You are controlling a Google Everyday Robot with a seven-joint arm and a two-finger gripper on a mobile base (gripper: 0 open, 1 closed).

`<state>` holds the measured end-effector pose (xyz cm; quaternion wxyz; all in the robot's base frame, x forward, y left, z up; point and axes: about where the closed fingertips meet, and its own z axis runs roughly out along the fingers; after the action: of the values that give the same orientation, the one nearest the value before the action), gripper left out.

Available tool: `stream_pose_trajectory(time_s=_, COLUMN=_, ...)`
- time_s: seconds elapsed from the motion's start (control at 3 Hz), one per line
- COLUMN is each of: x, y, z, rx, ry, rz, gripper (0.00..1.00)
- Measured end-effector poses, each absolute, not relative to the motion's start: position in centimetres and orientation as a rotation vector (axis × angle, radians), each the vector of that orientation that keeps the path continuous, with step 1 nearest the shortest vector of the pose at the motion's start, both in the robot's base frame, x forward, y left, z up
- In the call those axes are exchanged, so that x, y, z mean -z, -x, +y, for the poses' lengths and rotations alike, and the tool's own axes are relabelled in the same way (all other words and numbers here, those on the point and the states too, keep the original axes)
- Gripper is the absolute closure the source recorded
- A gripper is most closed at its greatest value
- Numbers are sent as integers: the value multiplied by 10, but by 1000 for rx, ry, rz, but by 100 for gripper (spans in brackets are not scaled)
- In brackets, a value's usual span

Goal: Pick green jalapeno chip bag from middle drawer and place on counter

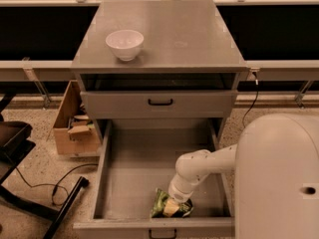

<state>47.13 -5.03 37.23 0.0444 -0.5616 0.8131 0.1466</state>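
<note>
Grip state cannot be told; gripper (172,206) is pressed onto bag (159,203) at drawer (132,173) front. If slick foil is pinched shallowly, bag may be dropped before counter (192,31) is reached.

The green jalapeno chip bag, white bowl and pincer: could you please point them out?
green jalapeno chip bag (159,203), camera view, left part of the green foil.
white bowl (124,44), camera view, outer wall.
pincer (172,207), camera view, its tip, down at the chip bag.
</note>
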Motion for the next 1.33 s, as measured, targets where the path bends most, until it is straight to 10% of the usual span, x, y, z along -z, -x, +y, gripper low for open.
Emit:
stream_pose_trajectory(time_s=0.67, x=-372, y=-472, z=-46, rx=-444, ry=1734, rz=2475, gripper=94)
stream_pose_trajectory(time_s=1.33, x=-486, y=-518, z=-82, rx=-169, ry=1739, rz=2527, gripper=100)
